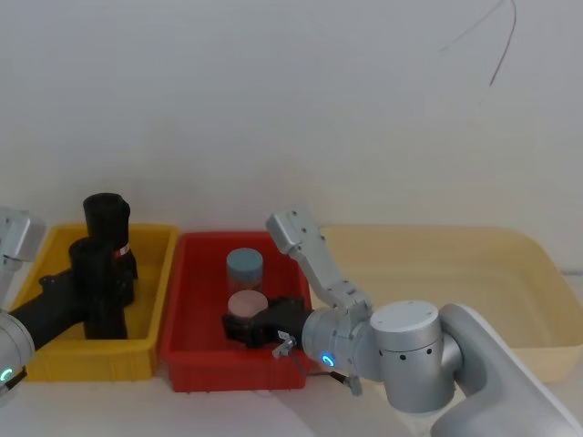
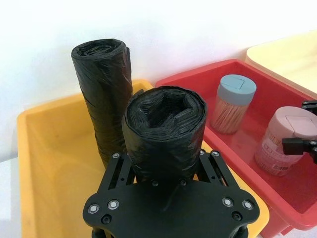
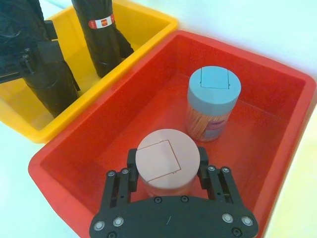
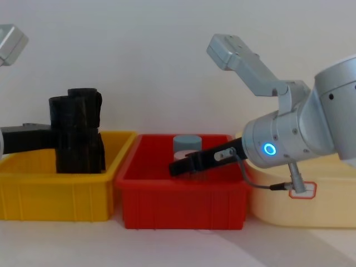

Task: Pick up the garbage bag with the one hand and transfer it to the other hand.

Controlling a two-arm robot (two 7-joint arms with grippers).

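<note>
The garbage bag (image 1: 91, 259), a plain black roll, stands upright in the yellow bin (image 1: 155, 305). My left gripper (image 1: 98, 293), on the green-ringed arm, is shut on its middle from the left. In the left wrist view the garbage bag (image 2: 166, 124) rises just beyond the left gripper (image 2: 166, 163). A second black roll (image 1: 107, 218) with a red-and-white sticker stands right behind it. My right gripper (image 1: 244, 326), on the blue-ringed arm, sits low in the red bin (image 1: 228, 373). It is open, with one finger on each side of a pink-lidded jar (image 3: 167, 158).
A blue-lidded jar (image 1: 244, 266) stands behind the pink one in the red bin. A large cream tub (image 1: 510, 273) lies to the right of the red bin. The three containers sit side by side against a white wall.
</note>
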